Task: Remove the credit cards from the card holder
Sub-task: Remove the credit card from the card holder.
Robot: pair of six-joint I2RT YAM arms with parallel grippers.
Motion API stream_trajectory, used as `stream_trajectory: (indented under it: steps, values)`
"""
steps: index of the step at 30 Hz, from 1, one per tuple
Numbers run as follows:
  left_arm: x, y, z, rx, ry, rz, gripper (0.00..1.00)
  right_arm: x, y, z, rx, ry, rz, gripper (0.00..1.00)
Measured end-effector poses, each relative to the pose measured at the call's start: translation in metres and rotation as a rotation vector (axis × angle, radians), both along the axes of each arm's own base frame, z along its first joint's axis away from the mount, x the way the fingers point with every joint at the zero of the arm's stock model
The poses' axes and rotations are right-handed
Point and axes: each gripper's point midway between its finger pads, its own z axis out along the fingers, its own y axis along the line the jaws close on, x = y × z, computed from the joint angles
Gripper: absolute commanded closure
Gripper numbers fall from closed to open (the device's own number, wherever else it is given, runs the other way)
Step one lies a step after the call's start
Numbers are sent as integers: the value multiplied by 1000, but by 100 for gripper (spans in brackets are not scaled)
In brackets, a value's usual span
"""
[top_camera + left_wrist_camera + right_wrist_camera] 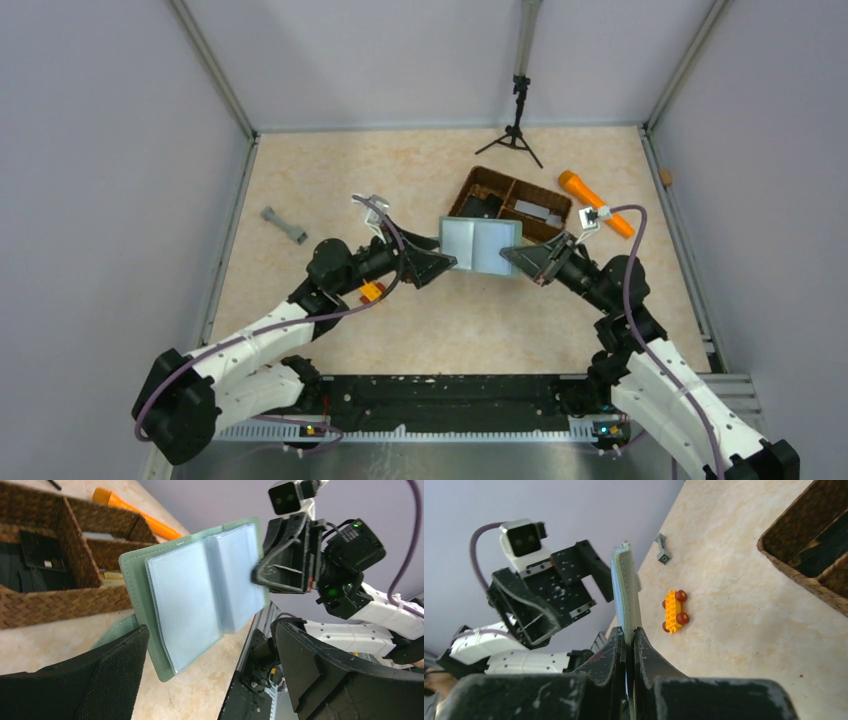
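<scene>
The card holder (480,247) is a sage-green folding wallet, held open above the table with its pale blue clear sleeves facing up. My right gripper (512,257) is shut on its right edge; in the right wrist view the fingers (630,632) pinch the green cover (625,592) edge-on. My left gripper (445,262) sits at the holder's left edge with its jaws wide apart. In the left wrist view the holder (190,595) stands just ahead of and between the open fingers (115,675). No card shows distinctly in the sleeves.
A brown woven divided basket (468,190) with dark flat items stands just behind the holder. An orange cylinder (595,203) lies to its right. A yellow toy brick with wheels (371,292) lies under the left arm, a grey piece (284,225) at far left, a tripod (518,130) at the back.
</scene>
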Motion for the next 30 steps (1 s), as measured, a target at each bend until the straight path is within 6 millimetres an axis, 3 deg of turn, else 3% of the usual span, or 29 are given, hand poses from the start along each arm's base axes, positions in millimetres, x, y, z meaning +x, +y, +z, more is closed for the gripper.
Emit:
stream_trajectory:
  steps: [6,13,18,20,23,27,30]
  values:
    - [13,-5,-36,63,103,11,1,-6,10,-7,52,32,74,100]
    - [19,1,-52,95,159,57,1,-9,11,-3,59,12,92,100]
    - [7,-1,-57,41,183,6,7,-10,13,-3,57,10,106,100]
    - [4,-7,-60,11,204,-34,21,-11,14,-4,57,12,117,100]
    - [4,-18,-70,-19,258,-92,59,-12,15,-7,50,24,128,100]
    - [0,-27,-72,-68,298,-167,98,-11,15,-12,35,37,126,100]
    - [-2,-29,-69,-89,302,-195,100,-9,14,-16,25,47,111,100]
